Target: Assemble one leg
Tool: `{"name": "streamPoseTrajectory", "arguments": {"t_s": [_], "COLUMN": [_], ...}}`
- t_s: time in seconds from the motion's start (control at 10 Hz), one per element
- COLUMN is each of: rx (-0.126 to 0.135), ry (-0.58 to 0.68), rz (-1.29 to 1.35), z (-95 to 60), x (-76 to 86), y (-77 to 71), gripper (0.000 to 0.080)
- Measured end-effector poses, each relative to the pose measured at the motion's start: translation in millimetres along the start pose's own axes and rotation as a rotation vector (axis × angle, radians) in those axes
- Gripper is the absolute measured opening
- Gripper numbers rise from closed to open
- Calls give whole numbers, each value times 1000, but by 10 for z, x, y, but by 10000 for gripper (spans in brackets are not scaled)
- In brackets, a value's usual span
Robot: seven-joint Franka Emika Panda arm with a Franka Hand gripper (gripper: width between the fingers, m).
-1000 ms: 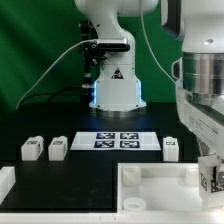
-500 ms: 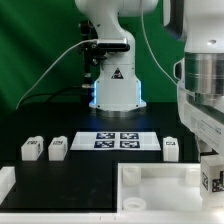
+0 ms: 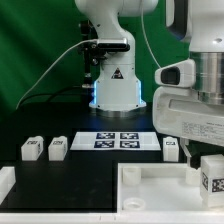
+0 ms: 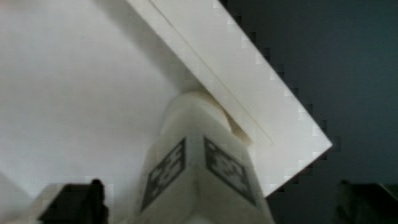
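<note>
My gripper (image 3: 211, 168) is open over a leg (image 3: 212, 176), a stubby white block with a black-and-white tag, at the right part of the large white panel (image 3: 150, 185) in the exterior view. In the wrist view the leg (image 4: 199, 160) points away from the camera between the dark fingers (image 4: 71, 203), over the panel's raised rim (image 4: 231, 70). My gripper (image 4: 210, 208) is centred on it there. Three more legs stand behind: two at the left (image 3: 31, 149) (image 3: 57, 148) and one at the right (image 3: 171, 148).
The marker board (image 3: 118, 140) lies flat in front of the robot base (image 3: 112, 85). A white part (image 3: 5, 185) shows at the exterior view's lower left edge. Green backdrop behind.
The wrist has turned, so more of its body shows at the exterior view's right. The leg has shifted slightly right.
</note>
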State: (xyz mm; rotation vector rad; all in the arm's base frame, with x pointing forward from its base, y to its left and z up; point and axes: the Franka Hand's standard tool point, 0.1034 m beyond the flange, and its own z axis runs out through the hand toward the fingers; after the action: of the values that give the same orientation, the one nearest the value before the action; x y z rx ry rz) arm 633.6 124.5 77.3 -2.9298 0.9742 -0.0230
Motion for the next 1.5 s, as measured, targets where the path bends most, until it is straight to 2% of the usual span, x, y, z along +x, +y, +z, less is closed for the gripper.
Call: {"name": "streamPoseTrajectory", "arguments": {"t_s": [0.1, 0.3, 0.6, 0.8, 1.0, 1.1, 1.4, 1.5], "rx": [-24, -34, -34, -35, -25, -18, 15, 9], "ry": [7, -7, -7, -4, 24, 40, 0, -1], "rz": [-266, -633, -569, -344, -44, 188, 768, 894], "z": [-19, -76, -64, -63, -51, -45, -34, -36], "x": [27, 59, 58, 60, 141, 178, 120, 84], "y": [6, -73, -63, -56, 1, 51, 99, 88], "gripper": [649, 649, 636, 296, 298, 298, 298, 298]}}
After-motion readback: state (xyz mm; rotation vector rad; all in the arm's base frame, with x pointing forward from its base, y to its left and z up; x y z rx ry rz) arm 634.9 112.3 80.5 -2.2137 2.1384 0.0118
